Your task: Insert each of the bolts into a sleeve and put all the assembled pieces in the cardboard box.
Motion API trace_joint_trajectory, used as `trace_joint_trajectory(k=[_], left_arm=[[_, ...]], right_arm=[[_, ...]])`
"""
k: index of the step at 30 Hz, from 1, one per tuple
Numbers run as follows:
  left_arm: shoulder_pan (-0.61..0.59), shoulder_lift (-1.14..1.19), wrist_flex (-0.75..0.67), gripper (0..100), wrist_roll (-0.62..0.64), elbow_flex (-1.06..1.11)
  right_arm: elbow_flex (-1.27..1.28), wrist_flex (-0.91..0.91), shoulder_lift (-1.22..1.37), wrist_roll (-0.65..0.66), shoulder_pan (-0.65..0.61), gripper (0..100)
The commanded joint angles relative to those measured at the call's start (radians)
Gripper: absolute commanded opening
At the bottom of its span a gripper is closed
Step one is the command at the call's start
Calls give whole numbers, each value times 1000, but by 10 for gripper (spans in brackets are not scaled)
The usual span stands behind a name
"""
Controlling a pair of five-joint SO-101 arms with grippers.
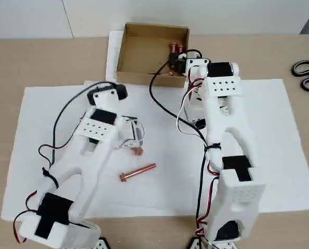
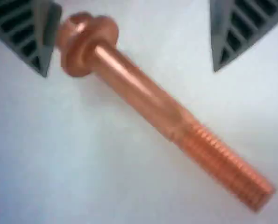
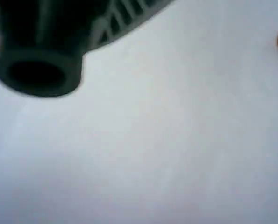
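A copper bolt (image 2: 143,107) lies on the white paper between the fingers (image 2: 29,35) of my left gripper (image 2: 129,71), which is open; the bolt's head rests against one finger. In the high view this gripper (image 1: 135,136) is left of centre with the bolt head (image 1: 138,151) just below it. A second bolt (image 1: 138,172) lies loose nearer the front. My right gripper (image 1: 198,120) is shut on a black sleeve (image 3: 36,70), held just above the paper. The cardboard box (image 1: 144,52) stands at the back, with copper-headed assembled pieces (image 1: 175,50) in its right corner.
A white paper sheet (image 1: 258,155) covers the middle of the wooden table. Scissors (image 1: 307,72) lie at the right edge. Black and red cables (image 1: 164,98) run across the paper between the box and the arms.
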Motion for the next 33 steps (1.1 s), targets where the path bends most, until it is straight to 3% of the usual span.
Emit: trace_joint_trajectory(k=[1,6,8,13,19,30,33], left_arm=[[6,-9,72,213,-80,-96],[-17,-9,126,215,-239,-122],[-72,-9,123,216,-434,-125],[-232,-9,121,215,-1092,-183],[-290,0,54,214,-1534,-196],[-130,2,-161,212,-1823,-79],[-95,0,-169,166,-1864,-35]], right_arm=[[2,-7,-71,-11,5,4],[2,-7,-74,-11,8,4],[2,-5,-74,-11,8,4],[2,-5,-74,-11,8,4],[2,-5,-71,-11,8,4],[2,-4,-74,-2,79,4],[2,1,-74,-2,128,4]])
